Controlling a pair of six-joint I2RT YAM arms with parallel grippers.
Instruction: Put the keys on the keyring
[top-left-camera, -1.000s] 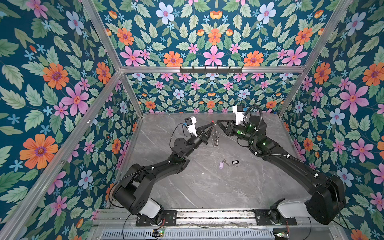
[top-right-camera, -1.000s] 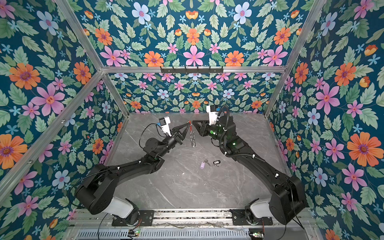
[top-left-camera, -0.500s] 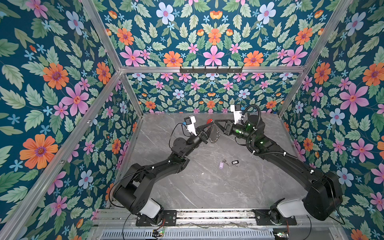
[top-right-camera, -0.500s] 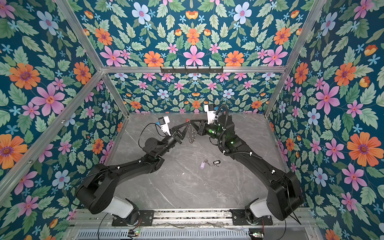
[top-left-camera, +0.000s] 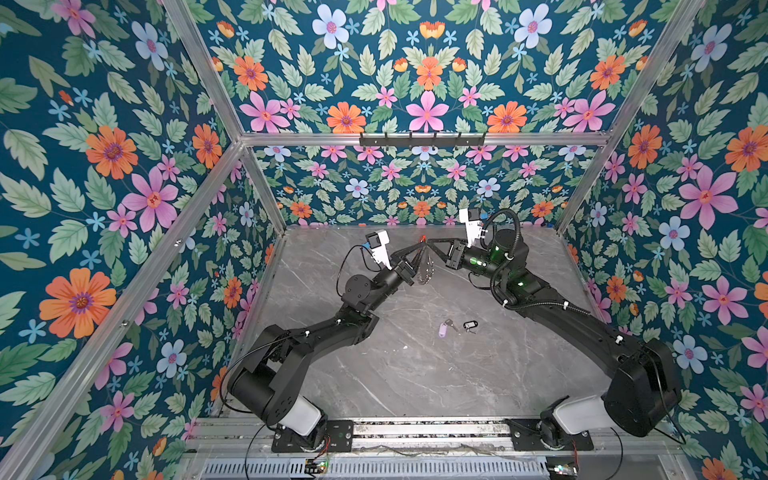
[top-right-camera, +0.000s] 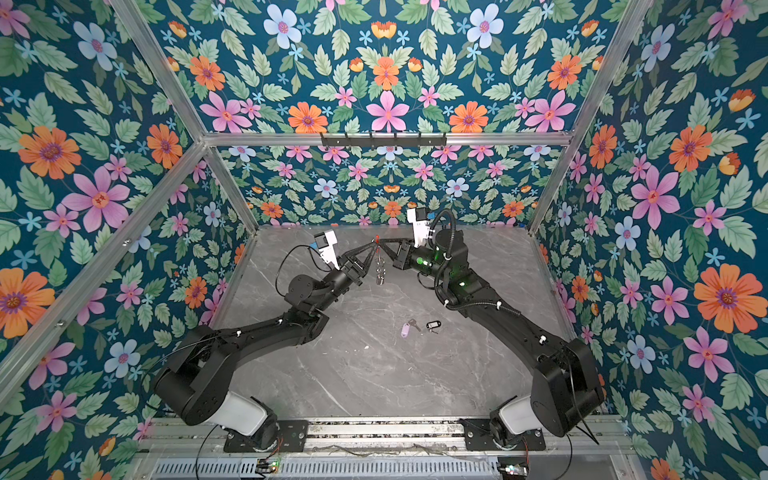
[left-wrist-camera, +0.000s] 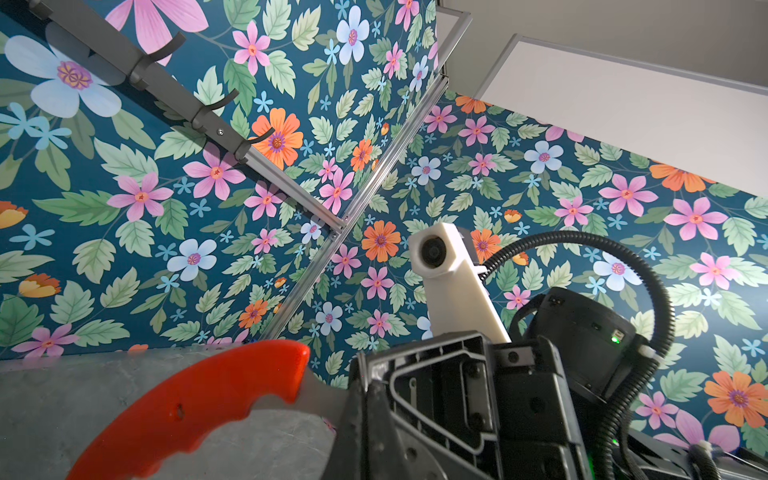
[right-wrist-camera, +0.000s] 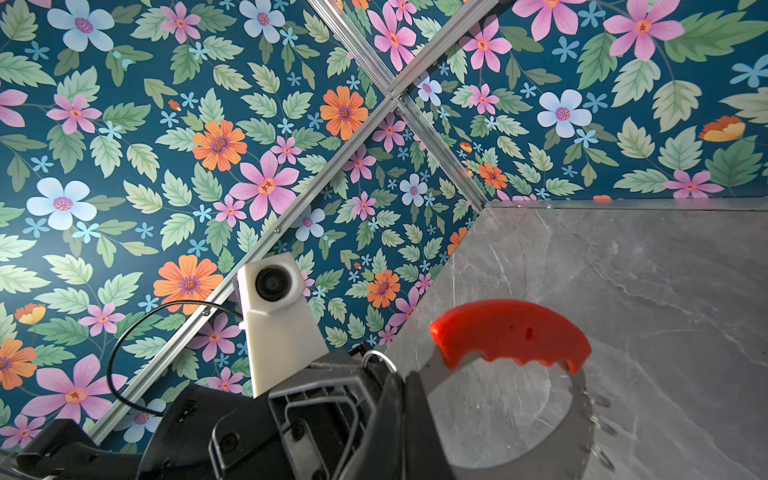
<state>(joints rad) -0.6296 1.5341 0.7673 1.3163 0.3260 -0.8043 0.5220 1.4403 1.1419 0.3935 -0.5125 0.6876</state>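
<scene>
The keyring (top-left-camera: 425, 266) hangs above the back middle of the table, with its red section (top-left-camera: 423, 238) on top and its silver rings dangling below. Both grippers meet at its top. My left gripper (top-left-camera: 419, 247) is shut on the metal band beside the red section (left-wrist-camera: 199, 399). From the other side my right gripper (top-left-camera: 429, 242) is shut on the band too, next to the red section (right-wrist-camera: 511, 332). The keys lie on the table nearer the front, one with a lilac tag (top-left-camera: 443, 329) and one with a black tag (top-left-camera: 470, 325). Both top views show them (top-right-camera: 405, 329).
A black hook rail (top-left-camera: 422, 139) runs along the back wall above the arms. Floral walls and aluminium posts (top-left-camera: 257, 183) close in the grey marble table (top-left-camera: 415, 374) on three sides. The right arm's black cable loop (top-left-camera: 509, 220) stands up behind its wrist.
My right gripper has moved in to the top of the keyring and shut on it. The left gripper has kept its hold, and the ring has turned a little.
</scene>
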